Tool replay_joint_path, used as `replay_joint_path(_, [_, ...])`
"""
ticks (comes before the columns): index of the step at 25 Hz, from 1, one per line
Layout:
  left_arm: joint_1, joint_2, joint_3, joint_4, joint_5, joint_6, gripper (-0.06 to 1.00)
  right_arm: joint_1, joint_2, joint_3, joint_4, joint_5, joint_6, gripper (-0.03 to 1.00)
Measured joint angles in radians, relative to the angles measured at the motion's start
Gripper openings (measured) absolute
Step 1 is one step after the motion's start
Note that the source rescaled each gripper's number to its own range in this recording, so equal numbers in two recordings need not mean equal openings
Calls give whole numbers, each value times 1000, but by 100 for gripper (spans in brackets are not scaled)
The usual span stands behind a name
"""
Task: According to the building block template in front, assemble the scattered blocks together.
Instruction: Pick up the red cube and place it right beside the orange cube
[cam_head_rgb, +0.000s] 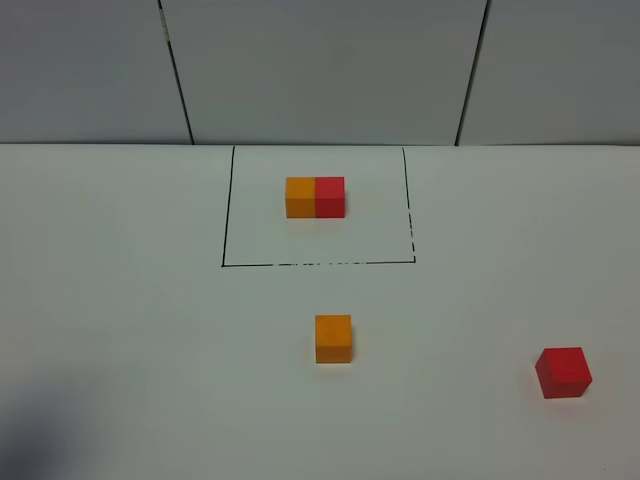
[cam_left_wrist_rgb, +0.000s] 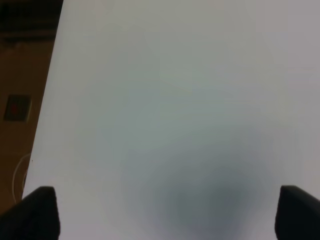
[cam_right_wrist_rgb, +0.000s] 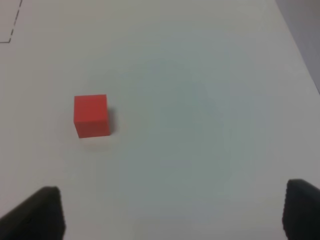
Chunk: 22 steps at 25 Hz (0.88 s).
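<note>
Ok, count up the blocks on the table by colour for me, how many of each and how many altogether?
Orange: 2, the orange template block and the loose orange block.
Red: 2, the red template block and the loose red block.
Total: 4 blocks.

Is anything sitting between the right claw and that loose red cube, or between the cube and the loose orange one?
Nothing visible. Only bare table lies between the open right gripper and the red cube, and between that cube and the loose orange cube.
</note>
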<state>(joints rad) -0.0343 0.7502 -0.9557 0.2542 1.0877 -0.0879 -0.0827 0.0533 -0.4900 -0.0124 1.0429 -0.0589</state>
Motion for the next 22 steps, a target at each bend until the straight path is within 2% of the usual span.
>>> replay_joint_path(5, [-8, -189, 118, -6, 1, -61, 98, 0, 0, 0, 0, 0, 0, 75])
replay_joint_path(8, [-40, -299, 150, -61, 11, -73, 98, 0, 0, 0, 0, 0, 0, 75])
replay_joint_path(14, [-80, -423, 237, -188, 44, -24, 98, 0, 0, 0, 0, 0, 0, 75])
replay_joint_path(22, [-81, -613, 323, -230, 15, -1, 96, 0, 0, 0, 0, 0, 0, 75])
